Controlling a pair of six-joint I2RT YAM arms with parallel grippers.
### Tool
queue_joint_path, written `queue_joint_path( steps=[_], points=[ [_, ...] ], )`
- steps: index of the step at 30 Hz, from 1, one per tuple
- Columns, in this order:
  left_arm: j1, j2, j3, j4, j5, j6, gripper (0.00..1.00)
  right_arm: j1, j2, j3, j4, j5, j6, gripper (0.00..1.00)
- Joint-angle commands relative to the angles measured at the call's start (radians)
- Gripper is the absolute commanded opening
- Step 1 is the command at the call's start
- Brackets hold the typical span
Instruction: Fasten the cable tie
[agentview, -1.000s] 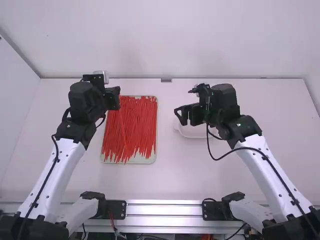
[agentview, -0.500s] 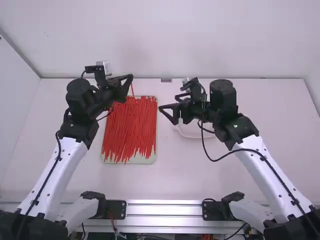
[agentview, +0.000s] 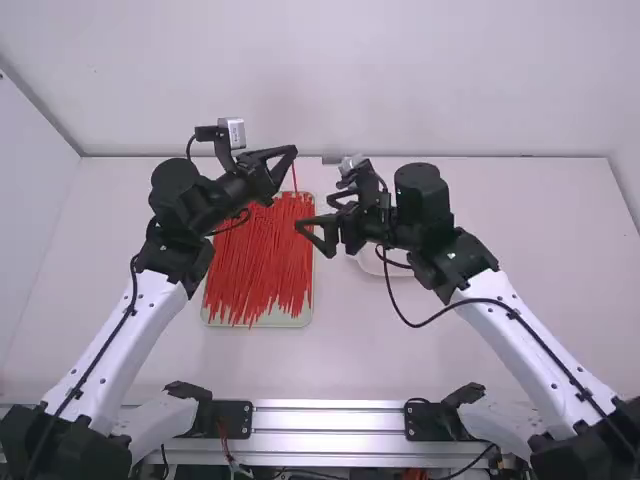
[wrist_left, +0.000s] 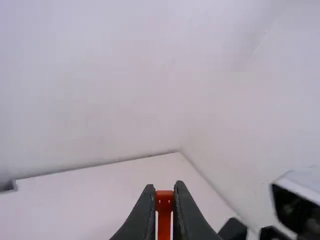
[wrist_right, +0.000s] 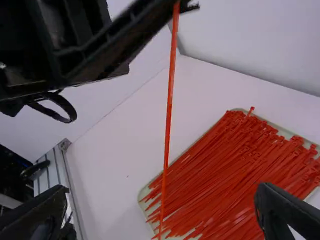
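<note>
My left gripper (agentview: 286, 152) is raised above the far edge of the tray and is shut on the head of one red cable tie (agentview: 294, 178). The tie hangs straight down from the fingers toward the pile. In the left wrist view the tie's head (wrist_left: 164, 199) is pinched between the two fingers. My right gripper (agentview: 318, 215) is open, just right of the hanging tie and lower than the left gripper. In the right wrist view the tie (wrist_right: 169, 110) hangs from the left gripper (wrist_right: 176, 4), well ahead of my wide-spread fingers (wrist_right: 280, 205).
A pale green tray (agentview: 258, 322) left of centre holds a pile of many red cable ties (agentview: 262, 255), also seen as the pile (wrist_right: 240, 170). A white dish (agentview: 375, 265) lies under the right arm. The back wall is close behind.
The left gripper rose and swung right, lifting one tie off the pile. The right gripper moved left toward the hanging tie.
</note>
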Motion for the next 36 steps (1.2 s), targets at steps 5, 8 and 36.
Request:
queue_joint_path(
  steps=[5,8,36],
  points=[
    [-0.013,-0.003,0.002,0.006,-0.025,-0.035,0.02,0.003,0.054,0.033,0.027,-0.031,0.024,0.83],
    [-0.012,-0.003,0.002,0.000,-0.053,-0.041,0.02,0.008,0.056,0.033,0.027,-0.030,0.024,0.69],
    [-0.041,-0.003,0.002,0.061,-0.118,0.033,0.58,-0.051,0.055,0.033,0.042,-0.057,-0.020,0.00]
  ],
)
